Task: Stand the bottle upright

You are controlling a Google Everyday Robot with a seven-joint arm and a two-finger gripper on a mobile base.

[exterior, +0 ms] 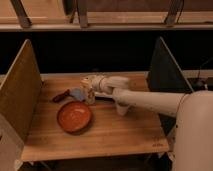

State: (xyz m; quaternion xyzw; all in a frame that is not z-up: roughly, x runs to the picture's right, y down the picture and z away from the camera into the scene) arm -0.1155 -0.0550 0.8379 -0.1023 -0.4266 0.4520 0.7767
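The bottle [89,95] is small and pale cream with a yellowish band. It looks upright on the wooden table [115,131], just behind the red bowl [75,116]. My gripper [89,83] is held nearly sideways at the bottle's top, at the end of the white arm that reaches in from the right. The gripper hides the top of the bottle.
A flat blue object [76,93] lies just left of the bottle, with a dark reddish-brown item [61,96] further left. Upright panels stand on the left [20,95] and right [165,70] sides of the table. The robot's white body [195,135] is at the lower right.
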